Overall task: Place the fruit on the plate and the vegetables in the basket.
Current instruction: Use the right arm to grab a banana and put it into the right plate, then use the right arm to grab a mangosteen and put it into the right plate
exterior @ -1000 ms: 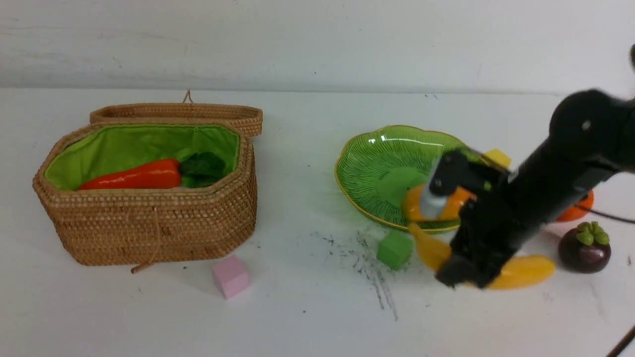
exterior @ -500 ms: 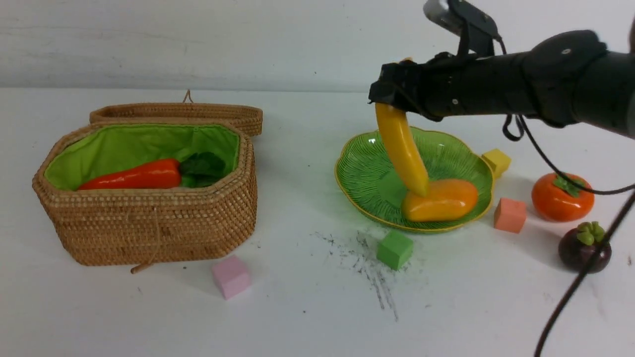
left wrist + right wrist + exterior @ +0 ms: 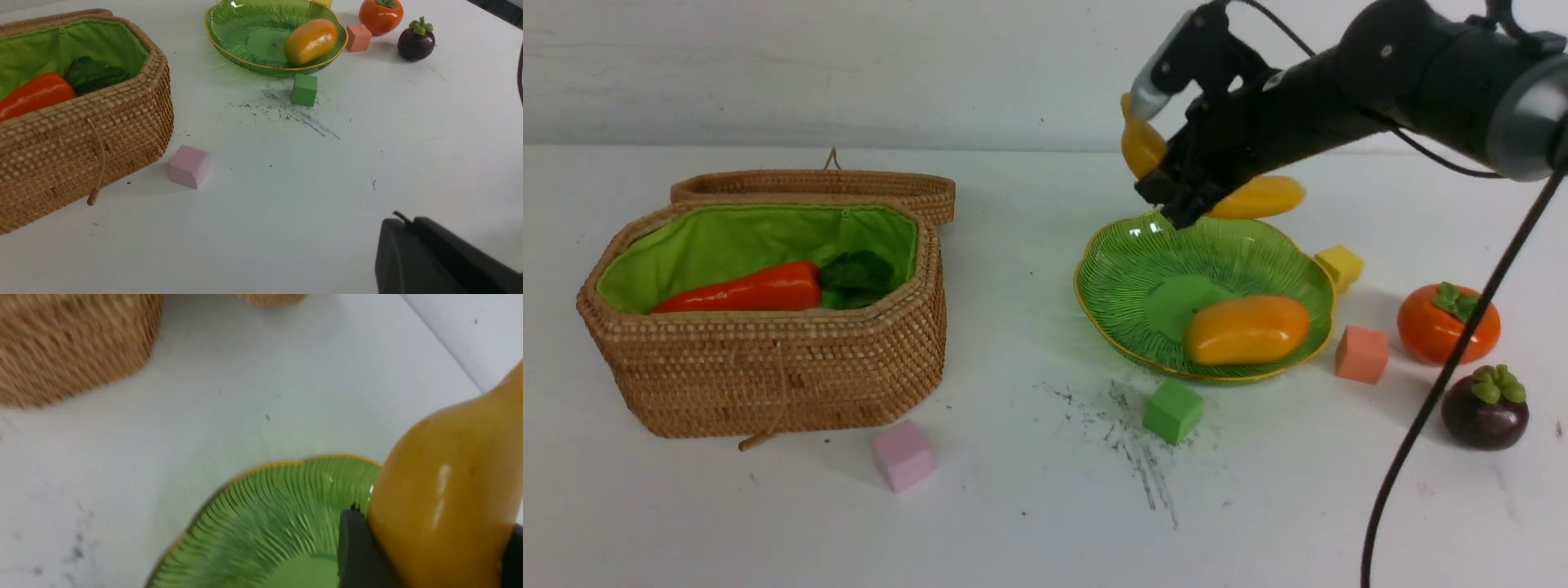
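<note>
White table top (image 3: 1013, 506) carries everything, with a pale wall behind it. Of the left gripper (image 3: 433, 261) only a dark part shows in the left wrist view, so I cannot tell if it is open or closed.

At the far left stands the basket (image 3: 768, 376), its lid (image 3: 817, 186) folded back behind it. The carrot (image 3: 743, 290) lies inside on the green lining, leaves toward the plate. A pink cube (image 3: 903, 456) sits in front of the basket, apart from it. Next come dark scribble marks (image 3: 1127, 445) and a green cube (image 3: 1173, 411), just in front of the plate (image 3: 1127, 278). The mango (image 3: 1246, 329) rests in the plate, near its front rim.

Above the far edge of the plate, the right gripper (image 3: 1186, 196) is clamped on the banana (image 3: 1262, 196), which lies almost level in the air and touches nothing else. A yellow cube (image 3: 1341, 265) and a salmon cube (image 3: 1362, 354) sit close beside the plate. The persimmon (image 3: 1448, 324) and the mangosteen (image 3: 1485, 408) rest on the table at the far right.
</note>
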Available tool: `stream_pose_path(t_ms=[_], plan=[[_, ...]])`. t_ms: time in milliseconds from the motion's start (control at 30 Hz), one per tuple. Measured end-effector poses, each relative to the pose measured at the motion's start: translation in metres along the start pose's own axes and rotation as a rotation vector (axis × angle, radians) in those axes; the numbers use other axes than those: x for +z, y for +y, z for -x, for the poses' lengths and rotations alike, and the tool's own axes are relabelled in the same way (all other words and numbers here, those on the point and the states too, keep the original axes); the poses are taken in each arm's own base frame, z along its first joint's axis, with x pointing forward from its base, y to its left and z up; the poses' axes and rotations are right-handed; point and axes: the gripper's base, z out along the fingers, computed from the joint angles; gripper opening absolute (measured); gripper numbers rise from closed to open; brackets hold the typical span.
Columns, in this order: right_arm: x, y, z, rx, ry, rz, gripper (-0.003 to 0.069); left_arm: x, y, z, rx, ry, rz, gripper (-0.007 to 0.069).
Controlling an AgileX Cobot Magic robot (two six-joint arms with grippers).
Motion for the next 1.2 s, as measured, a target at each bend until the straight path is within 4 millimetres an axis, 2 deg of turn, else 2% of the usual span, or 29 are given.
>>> stream_pose_path(t_ms=[100,133,233,367,433,567,633,700,800,900,1000,1067,1100,1133,1167,1200], plan=[[0.015,0.0,-0.013,-0.05,0.063,-0.016,0.0326,0.0,0.0,0.0,0.0,0.0,0.0,0.0017],[0.027,0.001,-0.022,-0.055,0.091,-0.02,0.0326,0.0,0.0,0.0,0.0,0.0,0.0,0.0018],[0.038,0.002,-0.029,-0.044,0.103,-0.03,0.0326,0.0,0.0,0.0,0.0,-0.001,0.0,0.0018],[0.042,0.003,-0.03,-0.01,0.093,-0.029,0.0332,0.0,0.0,0.0,0.001,0.0,0.003,0.002],[0.042,0.003,-0.029,0.003,0.086,-0.026,0.0372,0.0,0.0,0.0,0.003,0.001,0.005,0.002],[0.042,0.004,-0.029,0.046,0.083,-0.025,0.0531,0.0,0.001,0.0,0.004,0.001,0.007,0.002],[0.041,0.004,-0.029,0.083,0.084,-0.022,0.0586,0.0,0.001,0.0,0.006,0.003,0.009,0.0021],[0.037,0.004,-0.027,0.119,0.086,-0.015,0.0614,0.0,0.001,0.0,0.007,0.004,0.011,0.0022],[0.024,0.003,-0.02,0.17,0.086,-0.004,0.0614,0.0,0.001,0.0,0.007,0.004,0.011,0.0023],[-0.009,0.002,-0.003,0.285,0.087,0.023,0.0559,0.0,0.001,0.0,0.007,0.004,0.011,0.0025],[-0.064,0.003,0.013,0.468,0.127,0.054,0.0417,0.0,0.001,0.001,0.021,-0.014,0.009,0.0027],[-0.096,0.001,0.015,0.529,0.166,0.052,0.0317,0.0,0.0,0.003,0.03,-0.036,-0.001,0.0028],[-0.111,-0.004,0.012,0.568,0.193,0.034,0.0237,0.0,-0.001,0.005,0.037,-0.053,-0.013,0.0028],[-0.121,-0.007,0.007,0.595,0.217,0.019,0.0181,0.0,-0.002,0.006,0.045,-0.064,-0.023,0.0029],[-0.123,-0.007,0.007,0.592,0.222,0.019,0.0181,0.0,-0.002,0.006,0.045,-0.065,-0.022,0.0029],[-0.134,-0.014,-0.002,0.65,0.267,0.0,0.0102,0.0,-0.003,0.007,0.056,-0.08,-0.036,0.0029]])
